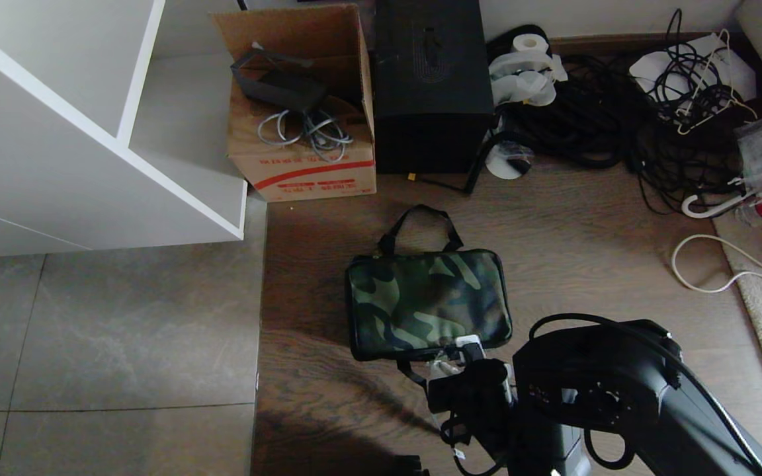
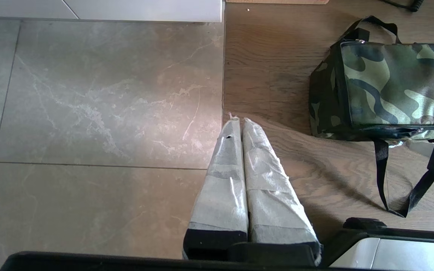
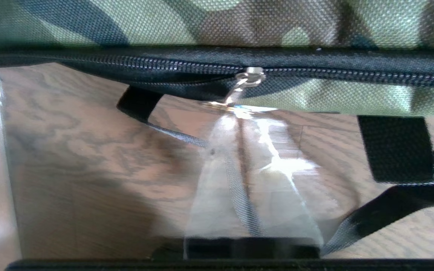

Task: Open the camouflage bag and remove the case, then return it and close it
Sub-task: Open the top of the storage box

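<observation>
Right gripper [image 3: 241, 113]: clenched, fingertips pressed together at the metal zip pull [image 3: 244, 81] on the near edge of the camouflage bag [image 1: 428, 303]; it appears to pinch the pull's lower end, though the blur at the tips leaves the hold uncertain.
Left gripper [image 2: 238, 122]: idle and off to the side, taped fingers [image 2: 224, 180] pressed together on nothing, hanging over the seam between grey tile and wood floor, the bag well beyond its tips.
Bag: lies flat on the wood floor directly ahead of the right fingertips, one black strap handle [image 1: 421, 221] looping off its far edge, another [image 3: 394, 148] trailing on the floor just beside the right fingers.
Zip [image 3: 352, 73]: to one side of the slider the teeth run meshed; to the other there is a slight gap under the black edging, so my guess is the opening has barely begun.
Case: not visible, presumably inside the bag.
Step in hand: opening the bag, judged from the grip on the pull.
Risk, slip: the pull is small and smooth, and the taped tips hold only its end; a fast or off-line tug could let it slide free.
Risk, drag: nothing pins the soft, light bag, so pulling along the zip may slide the whole bag across the floor instead of moving the slider.
Risk, snag: the loose strap beside the fingers could catch on the gripper as it travels.
Risk, corner: the slider may bind where the zip bends round the bag's corner.
</observation>
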Tool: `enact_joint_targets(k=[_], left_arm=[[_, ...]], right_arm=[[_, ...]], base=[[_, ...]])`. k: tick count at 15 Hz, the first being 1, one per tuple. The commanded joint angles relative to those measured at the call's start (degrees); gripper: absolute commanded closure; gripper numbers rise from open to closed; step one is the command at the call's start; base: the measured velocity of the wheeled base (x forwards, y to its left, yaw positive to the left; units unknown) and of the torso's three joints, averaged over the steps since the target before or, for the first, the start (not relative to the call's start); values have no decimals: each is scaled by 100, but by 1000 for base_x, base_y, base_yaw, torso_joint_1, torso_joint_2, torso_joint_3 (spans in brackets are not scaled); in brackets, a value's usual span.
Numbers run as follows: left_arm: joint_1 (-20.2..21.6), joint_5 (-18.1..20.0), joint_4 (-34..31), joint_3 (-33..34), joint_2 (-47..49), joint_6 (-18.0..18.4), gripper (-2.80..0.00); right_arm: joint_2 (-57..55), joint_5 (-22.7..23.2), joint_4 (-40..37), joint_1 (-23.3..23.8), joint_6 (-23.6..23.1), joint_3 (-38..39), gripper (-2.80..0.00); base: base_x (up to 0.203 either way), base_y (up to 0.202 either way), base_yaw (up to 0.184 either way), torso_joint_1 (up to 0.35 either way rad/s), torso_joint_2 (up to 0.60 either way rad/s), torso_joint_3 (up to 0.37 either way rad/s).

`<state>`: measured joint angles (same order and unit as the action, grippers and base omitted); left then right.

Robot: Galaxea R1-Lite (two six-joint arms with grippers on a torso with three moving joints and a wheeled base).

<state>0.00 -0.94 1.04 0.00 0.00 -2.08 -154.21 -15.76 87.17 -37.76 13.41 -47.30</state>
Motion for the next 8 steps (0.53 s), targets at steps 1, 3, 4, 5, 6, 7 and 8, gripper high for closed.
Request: enact_joint_targets(k=[1,3,4,5,6,7,8], left_arm=[[0,-3,2,53,0,-2,0],[0,-3,2,53,0,-2,0],[0,-3,2,53,0,-2,0],[0,-3,2,53,0,-2,0],[0,-3,2,53,0,-2,0],[0,-3,2,53,0,-2,0],[0,-11,2,53,0,-2,0]], right_arm=[[62,-15,49,9,-5,57,0],[137,-15,49,35,-6,166,0],[187,-15,49,47,-2,250,0],[259,-15,49,54,2,342,0],[371,-14,49,65,-4,468,0],[513,-4,49,92,-1,621,0],[661,7,49,138,5,782,0]], base=[[0,0,0,0,0,0],[0,0,0,0,0,0],[0,0,0,0,0,0],[0,0,0,0,0,0],[0,0,0,0,0,0],[0,0,0,0,0,0],[0,0,0,0,0,0]])
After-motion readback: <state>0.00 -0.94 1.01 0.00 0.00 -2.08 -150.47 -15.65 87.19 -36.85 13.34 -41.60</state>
